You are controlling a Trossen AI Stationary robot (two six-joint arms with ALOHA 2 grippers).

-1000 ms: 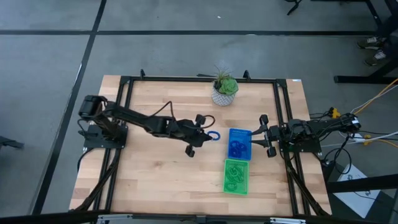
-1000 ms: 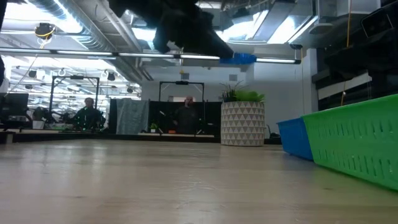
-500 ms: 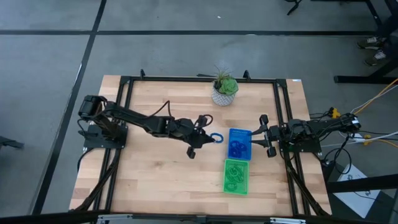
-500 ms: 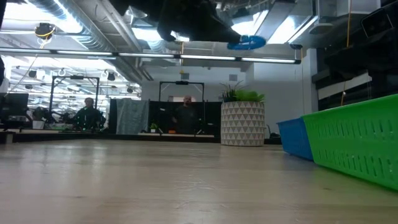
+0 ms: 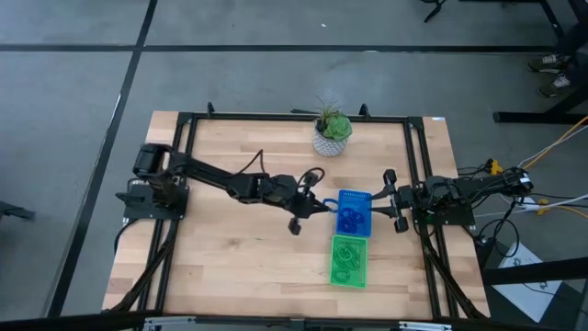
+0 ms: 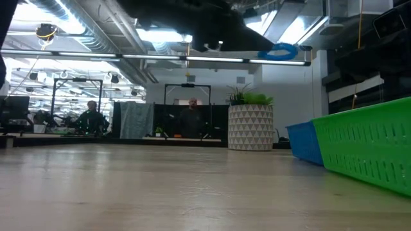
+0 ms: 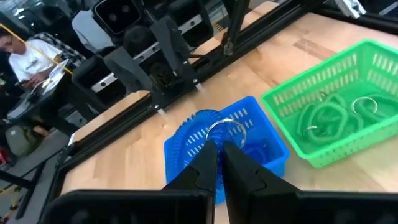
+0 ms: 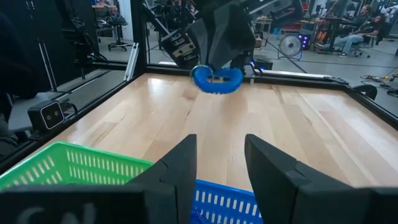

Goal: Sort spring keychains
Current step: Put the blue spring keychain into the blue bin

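Your left gripper [image 7: 214, 163] is pinched tight on a blue spring keychain [image 8: 216, 80] just short of the blue tray [image 5: 353, 212], so releasing early could bounce it onto the table [image 5: 230, 257].

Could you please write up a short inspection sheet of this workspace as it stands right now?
Surface: wooden table, black frame rails along its edges.
Job's things: blue spring keychain held above the table beside the blue tray, which holds blue coils; green tray holds green coils.
Clutter: potted plant at the far edge.
Grippers: left gripper shut on the blue spring keychain, near the blue tray; right gripper open, waiting at the right side.
Cables: bundle off the table's right edge.
Surroundings: people at benches in the room behind.
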